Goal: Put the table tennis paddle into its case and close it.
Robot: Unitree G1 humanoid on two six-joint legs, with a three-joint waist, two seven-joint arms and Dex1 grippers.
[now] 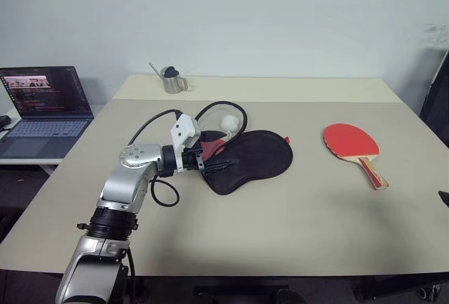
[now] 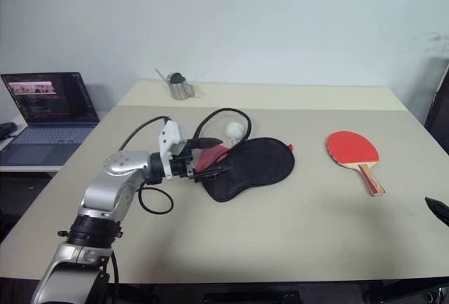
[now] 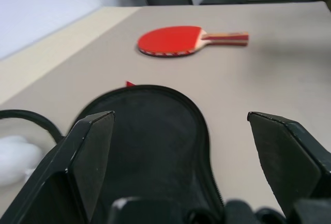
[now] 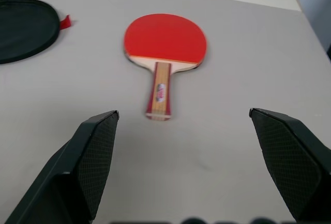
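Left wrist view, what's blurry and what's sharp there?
In the left wrist view the case and the white ball close to the left hand are soft and out of focus; the table tennis paddle farther off is clearer, casting a faint shadow on the table.

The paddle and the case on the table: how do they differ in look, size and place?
The paddle is red with a striped wooden handle; the case shows black. The case is the larger one. The paddle lies alone, on the robot's right; the case lies mid-table with the left hand at its narrow end. Both lie flat on the table, apart from each other.
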